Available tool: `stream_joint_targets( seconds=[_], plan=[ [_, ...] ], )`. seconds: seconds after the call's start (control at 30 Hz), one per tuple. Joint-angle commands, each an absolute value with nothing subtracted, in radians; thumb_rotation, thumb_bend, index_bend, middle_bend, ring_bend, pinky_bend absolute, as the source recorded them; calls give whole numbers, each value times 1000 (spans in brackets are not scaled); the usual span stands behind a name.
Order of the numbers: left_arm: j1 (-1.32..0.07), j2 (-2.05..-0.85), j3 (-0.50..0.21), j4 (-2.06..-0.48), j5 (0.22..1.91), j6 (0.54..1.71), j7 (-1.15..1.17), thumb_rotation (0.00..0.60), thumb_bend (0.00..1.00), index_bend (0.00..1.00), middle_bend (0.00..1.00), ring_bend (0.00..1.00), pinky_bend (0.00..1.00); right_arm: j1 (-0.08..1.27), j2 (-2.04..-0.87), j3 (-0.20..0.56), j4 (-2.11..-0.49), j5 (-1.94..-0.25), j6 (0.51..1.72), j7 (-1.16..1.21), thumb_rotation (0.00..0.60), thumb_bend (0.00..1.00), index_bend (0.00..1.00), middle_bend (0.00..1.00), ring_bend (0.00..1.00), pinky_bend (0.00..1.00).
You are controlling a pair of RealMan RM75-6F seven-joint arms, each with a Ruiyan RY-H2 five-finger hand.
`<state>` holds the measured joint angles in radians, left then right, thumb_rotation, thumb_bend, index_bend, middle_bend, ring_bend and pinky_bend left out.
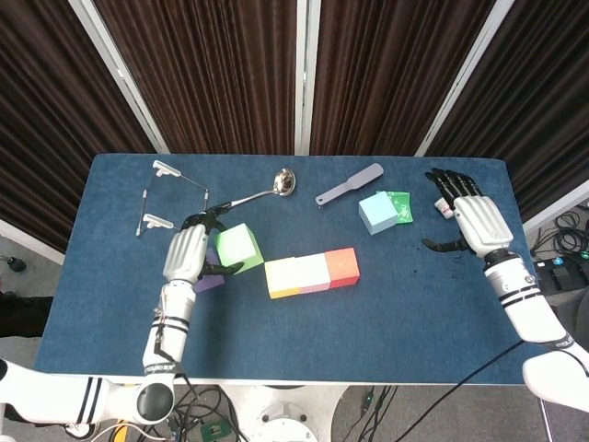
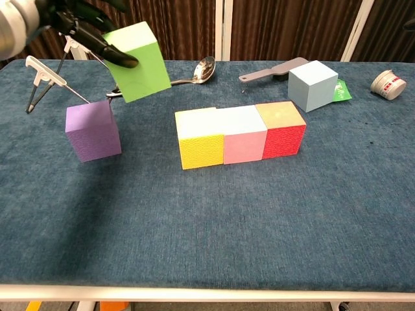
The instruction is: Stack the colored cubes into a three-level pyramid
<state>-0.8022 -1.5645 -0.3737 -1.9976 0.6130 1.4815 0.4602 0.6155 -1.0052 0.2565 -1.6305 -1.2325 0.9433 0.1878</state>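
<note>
Green cube [image 2: 138,61], held tilted above the blue-covered desk [image 1: 386,304] by the left hand [image 1: 187,251], its fingers [image 2: 107,53] closed on the cube's left side. Below the fingers sits the purple cube [image 2: 94,129]; to their right, the yellow, pink and red row [image 2: 240,134]. Dark curtains [image 1: 221,64] hang behind. Right hand [image 1: 474,224] hovers above the desk, fingers spread, holding nothing.

Even, bright overhead light; both views sharp. Soft shadows fall beside the cubes on the table [image 2: 214,227]. Dark curtains behind; slight blur on the left hand [image 2: 78,26].
</note>
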Motion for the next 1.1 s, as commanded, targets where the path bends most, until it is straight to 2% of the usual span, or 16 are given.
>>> stream_joint_targets(
  seconds=[0.03, 0.5, 1.1],
  plan=[
    [-812, -1593, -381, -1986, 614, 1481, 471, 600, 181, 186, 544, 149, 108, 622, -1009, 258, -1635, -1213, 931, 171, 600, 58, 0, 34, 0, 0],
    [-891, -1744, -438, -1872, 559, 1447, 538, 600, 201, 186, 552, 160, 108, 623, -1020, 255, -1623, -1185, 919, 163, 600, 61, 0, 33, 0, 0],
    [-1070, -1910, -553, -1710, 458, 1374, 653, 600, 201, 186, 554, 160, 108, 582, -1004, 259, -1585, -1204, 946, 256, 600, 61, 0, 33, 0, 0]
  ],
)
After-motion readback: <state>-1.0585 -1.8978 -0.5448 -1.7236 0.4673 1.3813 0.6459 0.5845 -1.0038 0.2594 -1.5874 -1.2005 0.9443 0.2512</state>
